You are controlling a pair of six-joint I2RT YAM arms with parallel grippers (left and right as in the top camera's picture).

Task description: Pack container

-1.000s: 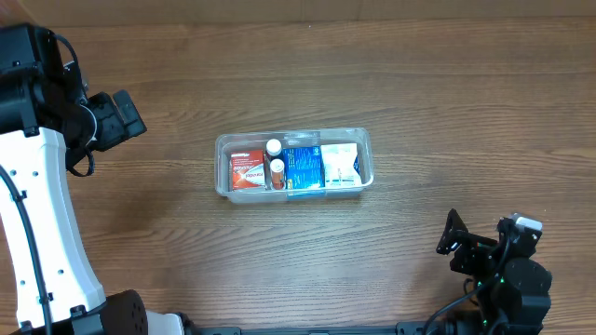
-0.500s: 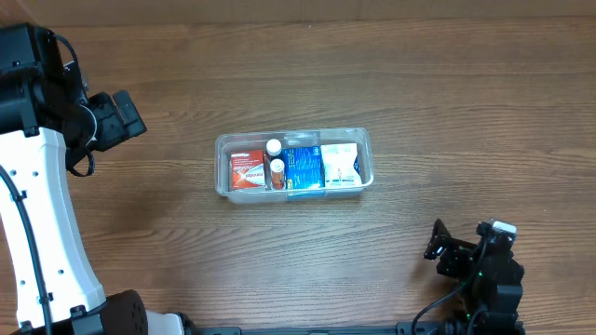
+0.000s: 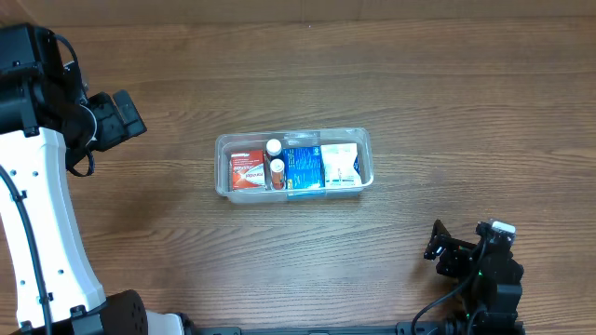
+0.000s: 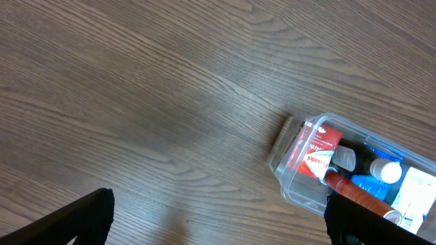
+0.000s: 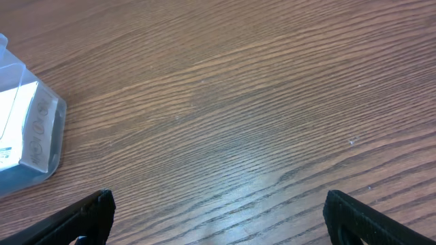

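Note:
The clear plastic container (image 3: 224,143) stands at the table's middle. It holds a red box (image 3: 247,170), two small white-capped bottles (image 3: 275,158), a blue box (image 3: 304,167) and a white box (image 3: 340,166). My left gripper (image 3: 119,114) is open and empty, well left of the container; its wrist view shows the container's left end (image 4: 289,173) beyond the right fingertip, with my left gripper (image 4: 218,221) over bare wood. My right gripper (image 3: 438,244) is open and empty near the front right; my right gripper (image 5: 218,218) frames bare wood, with the container's corner (image 5: 51,136) far left.
The table (image 3: 419,93) is brown wood grain with nothing else on it. The left arm's white body (image 3: 42,233) fills the left edge of the overhead view. The right arm's black base (image 3: 489,279) sits at the front edge.
The right arm drew back to the left and toward the front edge between one second ago and half a second ago, then stayed still. The left arm and the container have not moved.

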